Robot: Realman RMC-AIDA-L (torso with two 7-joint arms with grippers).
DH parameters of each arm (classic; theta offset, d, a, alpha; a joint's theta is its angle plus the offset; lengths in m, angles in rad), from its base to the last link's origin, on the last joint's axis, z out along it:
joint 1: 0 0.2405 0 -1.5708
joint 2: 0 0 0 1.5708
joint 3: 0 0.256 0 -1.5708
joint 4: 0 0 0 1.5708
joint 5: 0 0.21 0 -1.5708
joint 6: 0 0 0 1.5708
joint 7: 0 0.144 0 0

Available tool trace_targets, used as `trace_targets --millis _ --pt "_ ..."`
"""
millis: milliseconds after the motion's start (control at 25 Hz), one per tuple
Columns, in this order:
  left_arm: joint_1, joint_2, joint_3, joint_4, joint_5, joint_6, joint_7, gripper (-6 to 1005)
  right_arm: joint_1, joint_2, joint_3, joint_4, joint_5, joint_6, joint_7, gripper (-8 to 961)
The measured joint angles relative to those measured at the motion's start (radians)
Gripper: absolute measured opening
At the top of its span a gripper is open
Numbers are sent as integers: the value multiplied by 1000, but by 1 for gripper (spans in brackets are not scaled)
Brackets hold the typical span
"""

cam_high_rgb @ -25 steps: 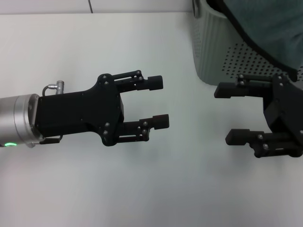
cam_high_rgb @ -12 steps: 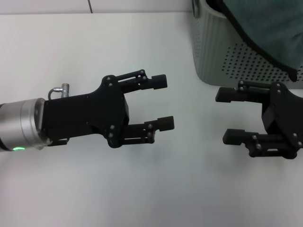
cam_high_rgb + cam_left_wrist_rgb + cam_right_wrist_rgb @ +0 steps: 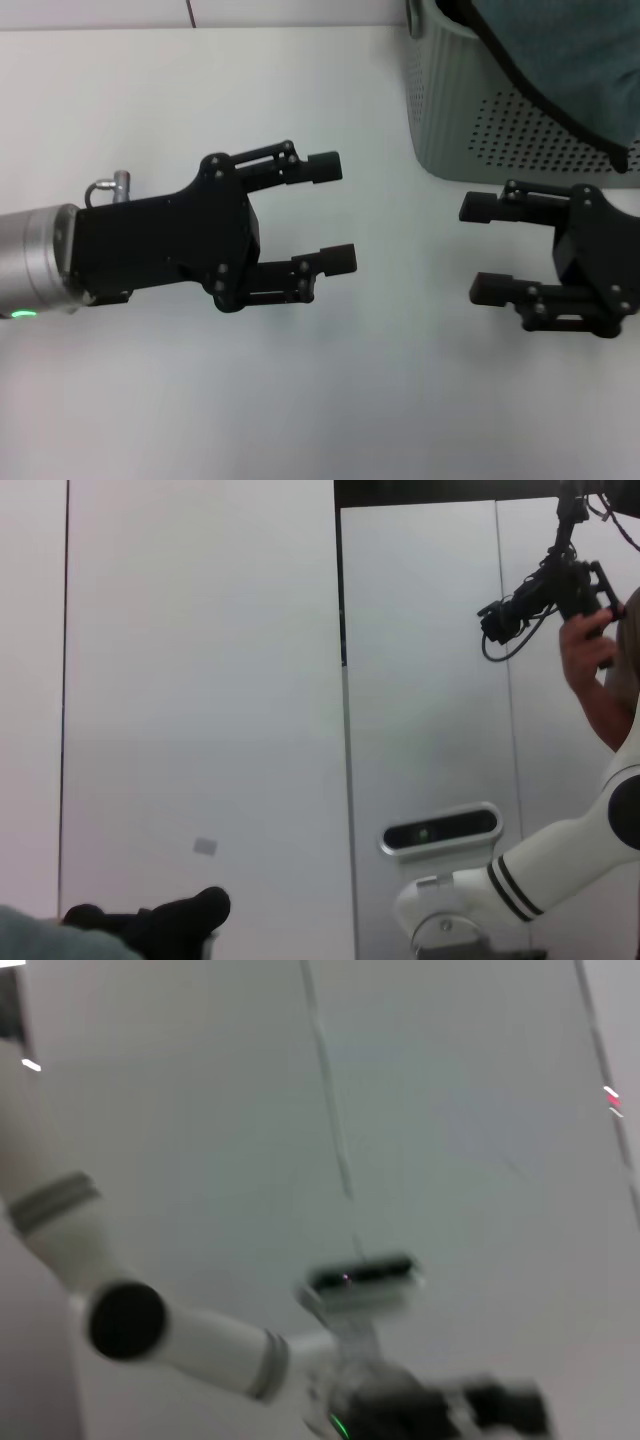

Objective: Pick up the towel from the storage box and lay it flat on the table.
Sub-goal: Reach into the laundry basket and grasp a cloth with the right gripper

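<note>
The storage box (image 3: 455,110), a pale grey-green basket with dotted sides, stands at the table's far right. The towel (image 3: 570,50) lies in it teal side up, its black-edged corner hanging over the box's front wall. My left gripper (image 3: 333,212) hovers open over the middle of the white table (image 3: 200,90), fingers pointing right toward the box. My right gripper (image 3: 482,248) is open too, just in front of the box, fingers pointing left, nothing between them. In the wrist views neither the box nor the towel shows clearly.
The left wrist view shows a wall of white panels (image 3: 200,680), a white robot arm (image 3: 540,870) and a person's hand (image 3: 585,645) holding a black device. The right wrist view shows a white arm (image 3: 180,1335) against a pale wall.
My left gripper rose a little. My right gripper sank slightly toward the table's near side, away from the box. Both stayed open.
</note>
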Motion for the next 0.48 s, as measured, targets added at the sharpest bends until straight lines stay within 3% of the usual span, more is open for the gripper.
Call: trace_targets --millis 240,480 --pt "-1 -4 0 -60 32 -103 13 746 6 -4 6 -56 62 -135 3 700" --pt "0 -4 0 -43 -16 -24 18 746 -3 -11 3 -9 31 -21 -2 701"
